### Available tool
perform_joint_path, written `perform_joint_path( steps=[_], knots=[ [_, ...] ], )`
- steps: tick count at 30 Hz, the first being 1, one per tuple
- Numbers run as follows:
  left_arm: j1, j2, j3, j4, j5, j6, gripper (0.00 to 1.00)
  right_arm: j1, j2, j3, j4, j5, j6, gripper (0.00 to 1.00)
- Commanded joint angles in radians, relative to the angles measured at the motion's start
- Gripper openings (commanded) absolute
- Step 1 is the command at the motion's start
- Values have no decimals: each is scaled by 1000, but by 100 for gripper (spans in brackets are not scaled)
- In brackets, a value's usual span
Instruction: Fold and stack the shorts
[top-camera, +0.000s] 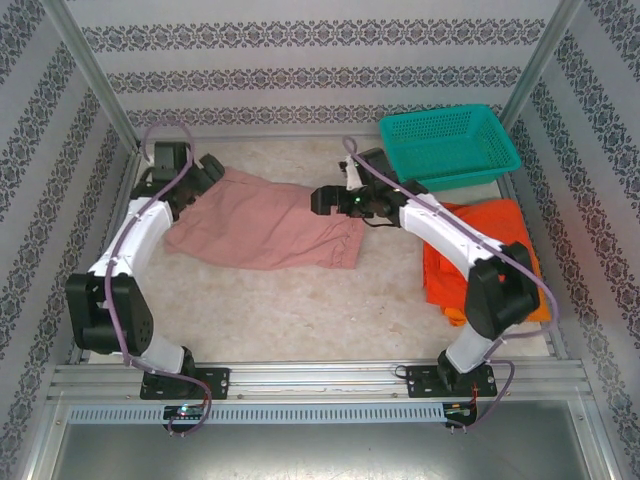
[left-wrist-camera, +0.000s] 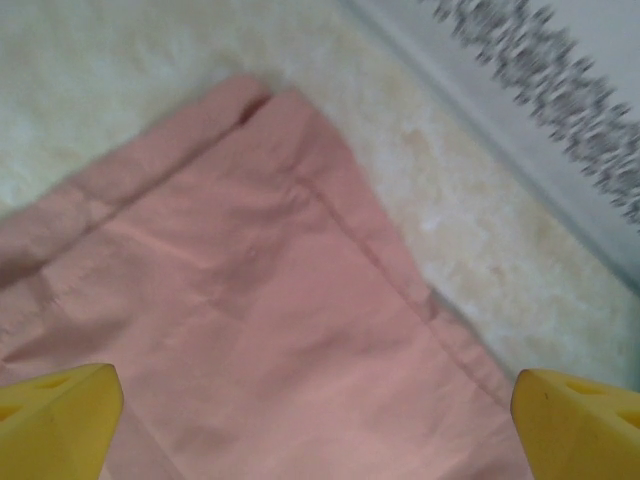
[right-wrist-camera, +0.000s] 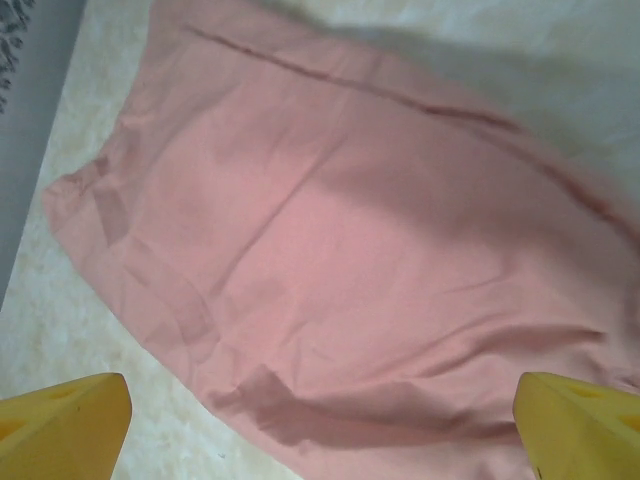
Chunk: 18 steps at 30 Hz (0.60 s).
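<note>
two ends of the dusty pink shorts (top-camera: 265, 225) lie on the counter (top-camera: 300, 310), one under the left tool (top-camera: 205, 176), one under the right tool (top-camera: 325, 200); each tool's jaws are spread wide, gripping nothing.

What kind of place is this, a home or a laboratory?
Likely a laboratory test cell: an aluminium frame encloses the table, patterned panels stand in as walls, and pink shorts lie as practice material.
</note>
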Motion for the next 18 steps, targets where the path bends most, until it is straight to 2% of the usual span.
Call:
perform_joint_path(
  steps=[1,7,11,14,18],
  knots=[
    [11,76,-142,180,39,-61,100,-11,139,24,-37,-64,53,98],
    [65,157,-279,274,24,-87,100,-42,264,41,-46,-75,46,98],
    [108,146,-327,287,51,-96,100,-75,290,58,-42,-130,56,98],
    [107,33,-317,267,65,-76,100,-82,219,66,-35,-137,34,98],
    [67,-132,-206,160,106,-32,100,-71,27,33,-36,-48,-45,98]
  ],
)
